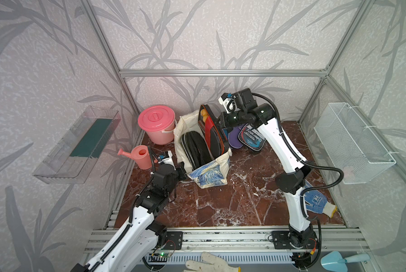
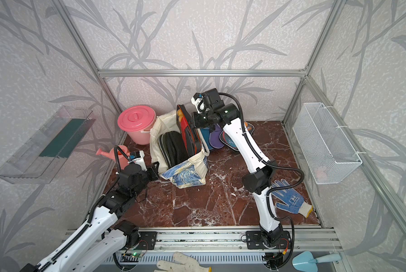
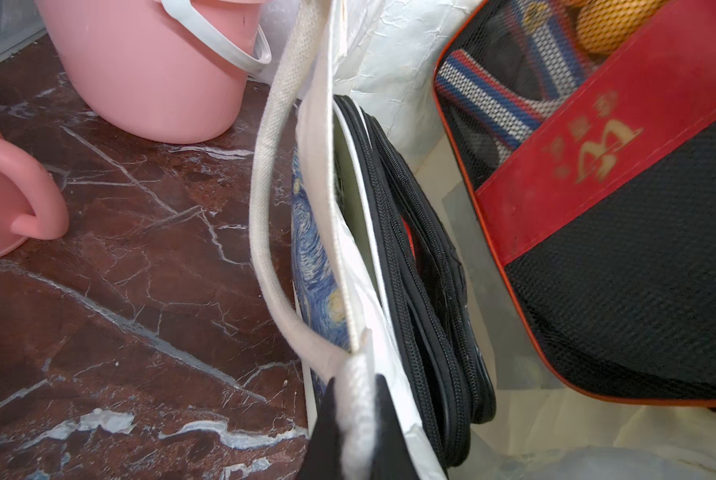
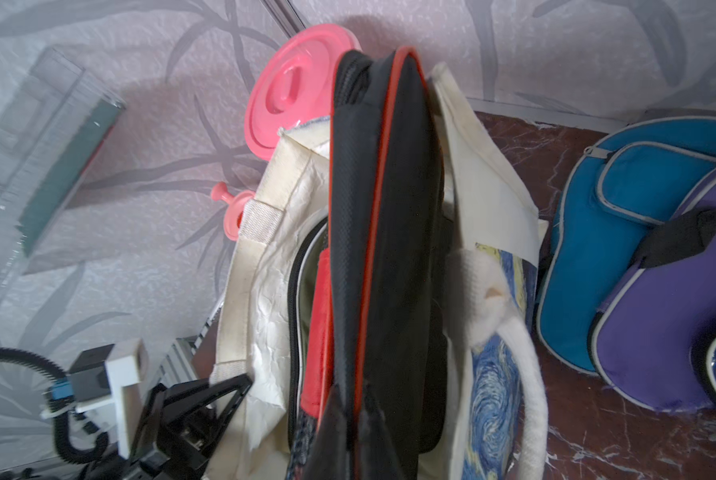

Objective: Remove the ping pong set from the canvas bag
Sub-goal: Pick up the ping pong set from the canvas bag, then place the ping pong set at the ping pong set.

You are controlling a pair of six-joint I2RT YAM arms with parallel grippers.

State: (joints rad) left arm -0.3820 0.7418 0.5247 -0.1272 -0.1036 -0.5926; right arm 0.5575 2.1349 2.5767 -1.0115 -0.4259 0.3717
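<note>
Marble-patterned in red-brown, the desk point(image 1: 221, 205) carries only some of what is in view. Toward its back stands the canvas bag point(image 1: 209, 175), cream with a blue swirling print, its mouth open upward. The pink lidded bucket point(image 1: 156, 124) sits just beside the bag at the back left of the desk.

The ping pong set is split between the bag and the desk. The black-red case point(image 1: 215, 139) stands upright, with its lower part inside the bag and its upper part well above the rim. Orange balls show through the mesh at its top. Black zipped cases point(image 1: 195, 148) lean inside the bag on the bucket's side, below the rim. On the desk just beyond the bag lie a teal case point(image 4: 589, 249) and a purple case point(image 4: 659, 332). The purple one overlaps the teal, and a navy printed case point(image 1: 252, 140) lies beside them.

The right gripper point(image 4: 350, 407) is clamped onto the edge of the black-red case. The left gripper point(image 3: 357, 384) is pinched tight on the bag's rim, where the white rope handle point(image 3: 265, 208) is sewn on at the near left corner.
</note>
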